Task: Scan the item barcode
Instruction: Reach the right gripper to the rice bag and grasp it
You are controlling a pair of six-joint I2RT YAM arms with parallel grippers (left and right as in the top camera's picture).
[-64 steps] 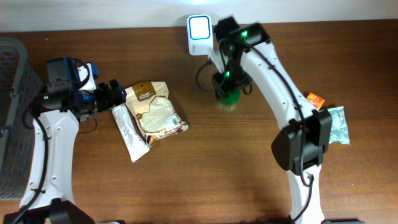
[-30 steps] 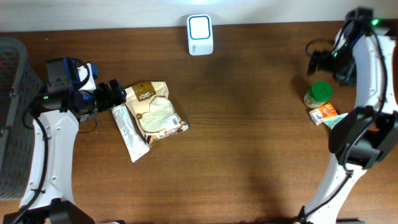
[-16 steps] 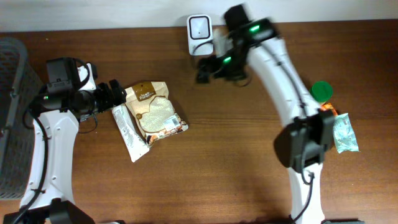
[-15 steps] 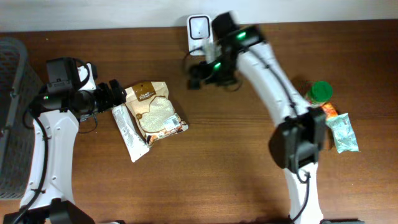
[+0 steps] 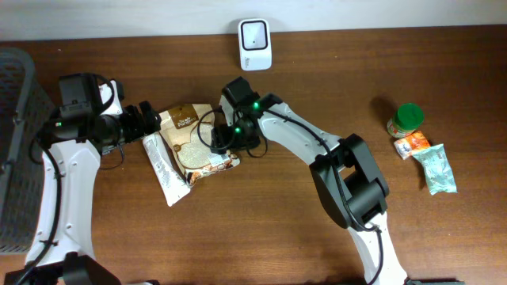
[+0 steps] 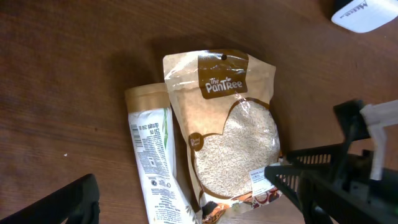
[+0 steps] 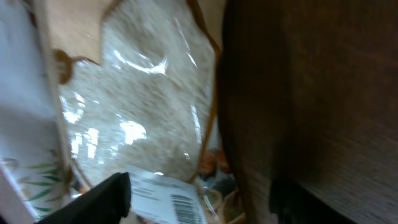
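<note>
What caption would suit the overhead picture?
Right gripper over the rice bag, jaws apart; the scanner stands behind.

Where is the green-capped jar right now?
In the overhead view, the jar stands at the table's far right. It is just above the orange packet, with the teal packet below that.

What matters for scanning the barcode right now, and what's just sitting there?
In use: PanTree rice pouch, scanner, right pincer.
Lying about: white packet, green-lidded jar, orange packet, teal packet, grey basket.
</note>
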